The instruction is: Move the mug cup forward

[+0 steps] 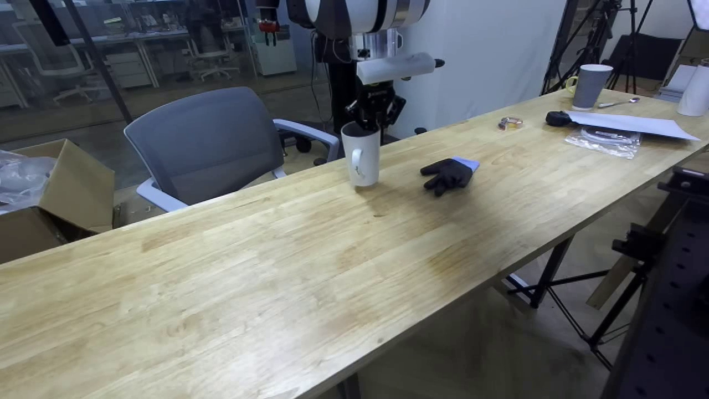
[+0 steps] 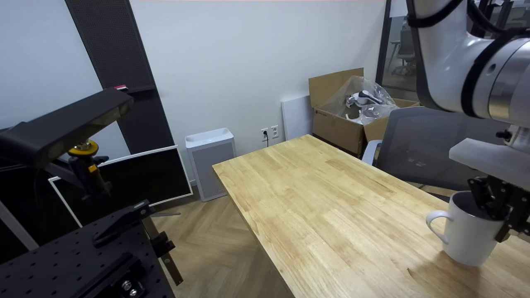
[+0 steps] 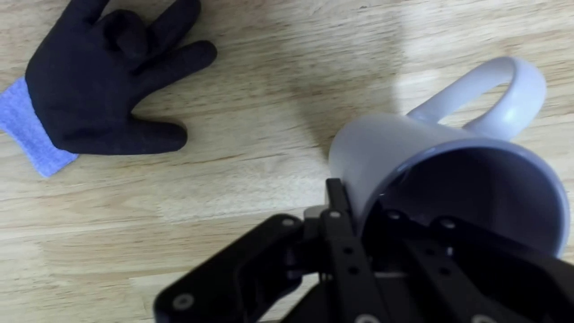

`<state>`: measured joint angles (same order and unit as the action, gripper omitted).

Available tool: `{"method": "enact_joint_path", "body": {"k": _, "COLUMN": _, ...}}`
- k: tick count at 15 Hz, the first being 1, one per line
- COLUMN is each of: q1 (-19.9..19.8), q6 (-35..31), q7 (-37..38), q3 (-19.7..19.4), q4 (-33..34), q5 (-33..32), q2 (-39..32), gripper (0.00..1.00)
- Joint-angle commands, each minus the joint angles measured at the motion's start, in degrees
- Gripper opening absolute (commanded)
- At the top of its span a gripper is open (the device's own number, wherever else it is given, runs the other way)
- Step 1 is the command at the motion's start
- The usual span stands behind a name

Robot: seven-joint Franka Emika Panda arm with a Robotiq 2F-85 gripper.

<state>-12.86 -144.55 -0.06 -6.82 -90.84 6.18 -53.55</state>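
The mug cup is a plain white mug with a side handle. It shows in both exterior views (image 1: 367, 158) (image 2: 472, 234) near the table's chair-side edge, and in the wrist view (image 3: 385, 143). My gripper (image 1: 376, 124) comes down over the rim from above. In the wrist view the gripper (image 3: 358, 220) has one black finger along the outside of the mug wall and the other inside the mug, close together on the wall. The inside fingertip is hidden. The handle points away from the gripper. The mug is near upright; I cannot tell whether its base touches the table.
A black glove with a blue cuff (image 1: 450, 173) lies beside the mug. A grey cup (image 1: 592, 86), a spoon (image 1: 618, 102), white paper (image 1: 631, 123) and a plastic bag (image 1: 606, 145) are at the table's far end. A grey chair (image 1: 210, 144) stands against the table edge.
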Motion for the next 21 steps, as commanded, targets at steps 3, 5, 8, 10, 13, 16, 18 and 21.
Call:
{"method": "enact_joint_path", "body": {"k": 3, "q1": 0.7, "q6": 0.1, "q7": 0.9, "q3": -0.9, "q4": -4.9, "q5": -1.5, "q2": 4.0, "gripper": 0.02}}
{"method": "enact_joint_path", "body": {"k": 5, "q1": 0.6, "q6": -0.3, "q7": 0.6, "q3": -0.8, "q4": -7.0, "q5": -1.5, "q2": 5.0, "gripper": 0.02}}
{"method": "enact_joint_path", "body": {"k": 8, "q1": 0.6, "q6": -1.0, "q7": 0.3, "q3": -0.9, "q4": -10.8, "q5": -1.6, "q2": 7.1, "gripper": 0.02}}
{"method": "enact_joint_path", "body": {"k": 10, "q1": 0.8, "q6": -1.9, "q7": 0.3, "q3": -1.1, "q4": -13.5, "q5": -1.8, "q2": 8.6, "gripper": 0.02}}
{"method": "enact_joint_path", "body": {"k": 13, "q1": 1.0, "q6": -3.2, "q7": 0.1, "q3": -1.2, "q4": -17.5, "q5": -2.4, "q2": 10.6, "gripper": 0.02}}
{"method": "enact_joint_path", "body": {"k": 16, "q1": 1.3, "q6": -5.1, "q7": -0.2, "q3": -1.3, "q4": -21.8, "q5": -3.3, "q2": 12.4, "gripper": 0.02}}
{"method": "enact_joint_path", "body": {"k": 18, "q1": 1.6, "q6": -6.0, "q7": -0.4, "q3": -1.3, "q4": -24.4, "q5": -4.1, "q2": 13.3, "gripper": 0.02}}
{"method": "enact_joint_path", "body": {"k": 21, "q1": 1.7, "q6": -7.8, "q7": -0.9, "q3": -1.2, "q4": -28.1, "q5": -4.4, "q2": 14.5, "gripper": 0.02}}
